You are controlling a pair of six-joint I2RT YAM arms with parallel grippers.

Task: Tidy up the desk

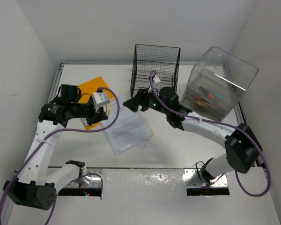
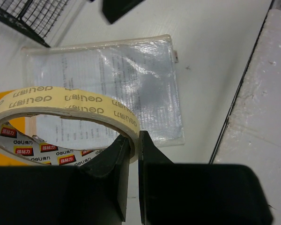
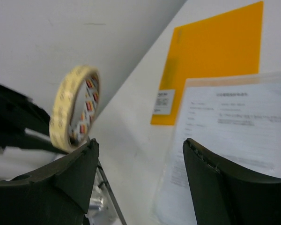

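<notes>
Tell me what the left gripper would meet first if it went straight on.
Probably the clear pouch on the desk. The left gripper is shut on a tape roll, which would touch first. Depth is unclear: a flatter path might reach the right gripper instead.

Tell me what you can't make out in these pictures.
Print on the papers in the clear zip pouch: unreadable in every view, too small or blurred.
Contents of the clear drawer box: top view, only coloured specks, too small.
Orange sheet: top view, partly under the left arm and the pouch.
Tape roll: left wrist view, cut by the left edge, its bottom behind the left pincer.
</notes>
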